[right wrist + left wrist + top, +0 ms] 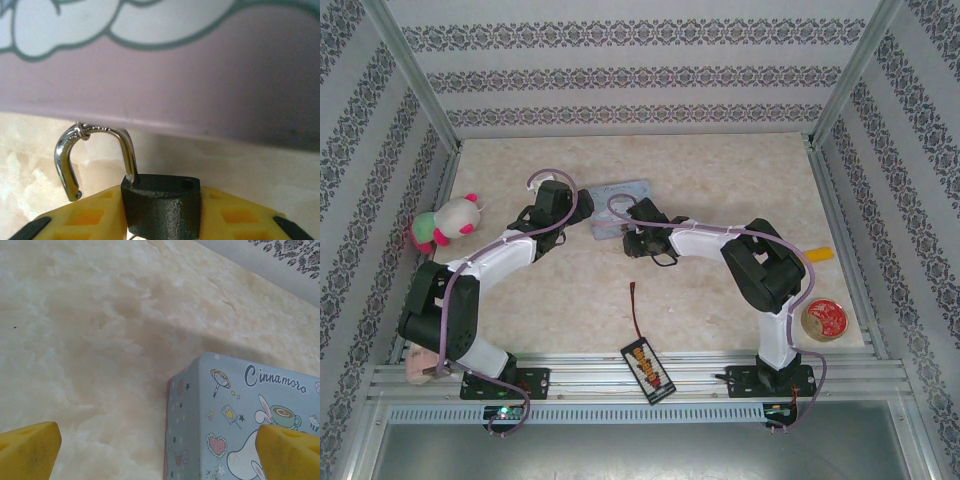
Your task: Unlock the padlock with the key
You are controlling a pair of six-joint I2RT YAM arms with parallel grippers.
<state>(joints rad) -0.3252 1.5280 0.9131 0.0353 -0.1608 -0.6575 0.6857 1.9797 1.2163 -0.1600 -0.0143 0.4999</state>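
Surface point(720, 180) carrying the pale-blue tin point(620, 195) toward the far edge, near its middle, with both arms beside it. Left pincer point(160, 450) spread wide and empty just off the tin's corner; right pincer point(160, 222) clamped on the padlock point(160, 197) close under the tin's wall, hence the nearer arm by far. Dark body squeezed between the yellow pads point(85, 220), long axis running straight out from the grip toward the tin, shackle point(65, 150) seemingly swung open, free end hanging at the left clear of its hole.
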